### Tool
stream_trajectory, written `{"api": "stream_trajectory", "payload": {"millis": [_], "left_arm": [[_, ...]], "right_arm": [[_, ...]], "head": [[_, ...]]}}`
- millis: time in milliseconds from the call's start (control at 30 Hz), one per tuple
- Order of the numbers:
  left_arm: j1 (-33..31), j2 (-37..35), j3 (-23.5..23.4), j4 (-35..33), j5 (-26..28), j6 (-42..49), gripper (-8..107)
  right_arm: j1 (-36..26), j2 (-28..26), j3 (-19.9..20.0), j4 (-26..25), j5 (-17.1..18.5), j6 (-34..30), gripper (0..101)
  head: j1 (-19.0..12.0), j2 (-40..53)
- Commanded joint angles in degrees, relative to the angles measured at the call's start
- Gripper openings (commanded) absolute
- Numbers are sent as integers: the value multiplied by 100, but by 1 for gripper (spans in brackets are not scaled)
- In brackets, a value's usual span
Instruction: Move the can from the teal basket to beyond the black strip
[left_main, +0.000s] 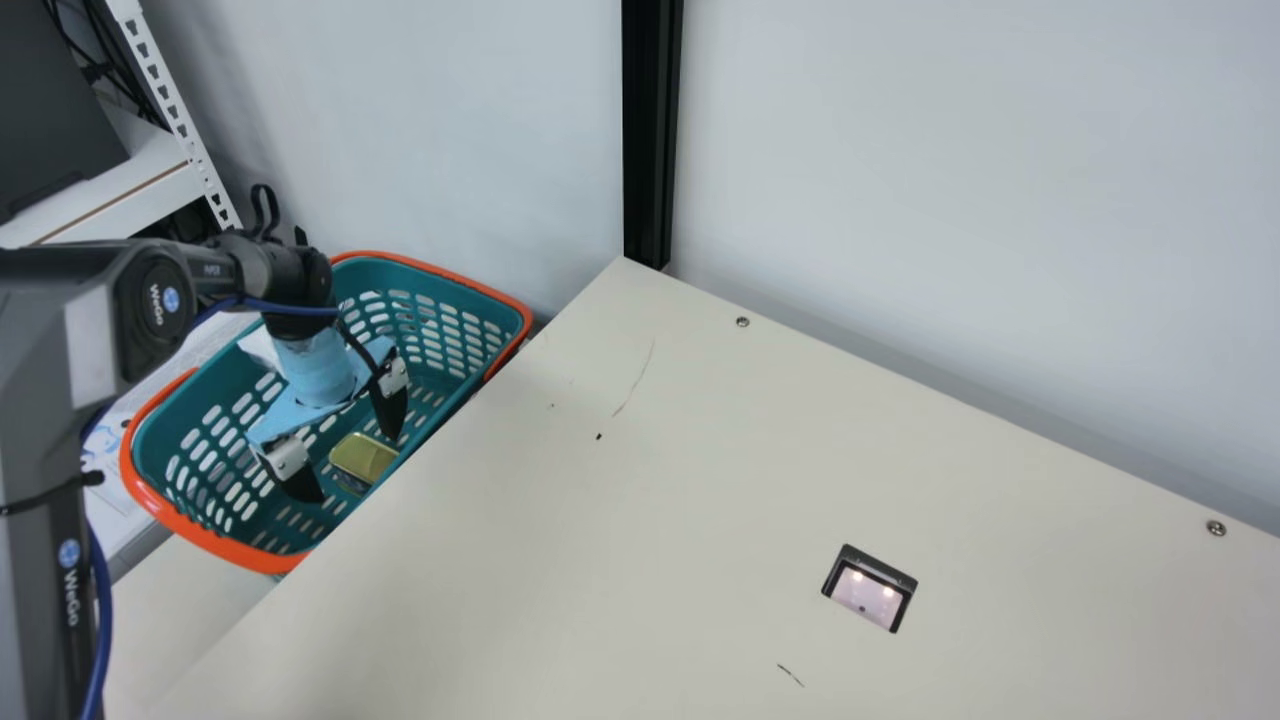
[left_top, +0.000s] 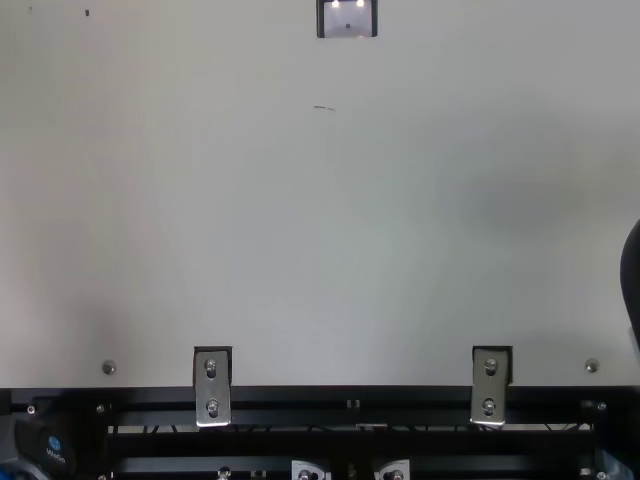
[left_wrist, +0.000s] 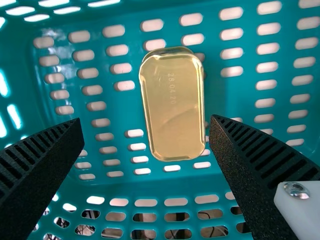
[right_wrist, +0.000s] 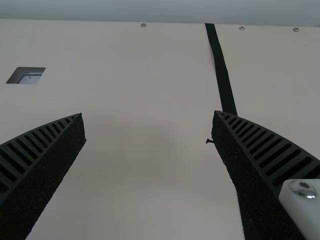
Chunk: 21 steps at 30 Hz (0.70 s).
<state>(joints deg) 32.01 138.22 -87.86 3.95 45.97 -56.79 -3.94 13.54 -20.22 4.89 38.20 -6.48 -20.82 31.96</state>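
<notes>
My left gripper (left_main: 356, 458) hangs open inside the teal basket (left_main: 470, 290) in the main view, its fingers on either side of the gold can (left_main: 362, 457). In the left wrist view the can (left_wrist: 173, 106) rests on the basket floor, flat gold face showing, with the open left gripper (left_wrist: 146, 122) around its lower part and touching neither side. The right wrist view has my right gripper (right_wrist: 149, 115) open over the table, nothing between its fingers; the black strip (right_wrist: 223, 80) runs across the tabletop, partly behind one finger.
The basket's orange rim (left_main: 210, 540) stands close against the edge of the cream table (left_main: 560, 520). A dark upright post (left_main: 652, 130) rises at the table's back corner. White shelving (left_main: 150, 190) is behind the left arm. The tabletop has a square cutout (left_main: 869, 590).
</notes>
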Motion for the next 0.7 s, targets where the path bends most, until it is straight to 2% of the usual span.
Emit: {"api": "stream_trajectory", "payload": {"millis": [0, 667], "left_arm": [[19, 27, 24, -32, -71, 40, 90], [220, 381, 172, -290, -789, 382, 90]], "right_arm": [[0, 0, 0, 0, 0, 0, 101], [0, 0, 0, 0, 0, 0, 101]], "head": [[-303, 138], [-303, 138]]}}
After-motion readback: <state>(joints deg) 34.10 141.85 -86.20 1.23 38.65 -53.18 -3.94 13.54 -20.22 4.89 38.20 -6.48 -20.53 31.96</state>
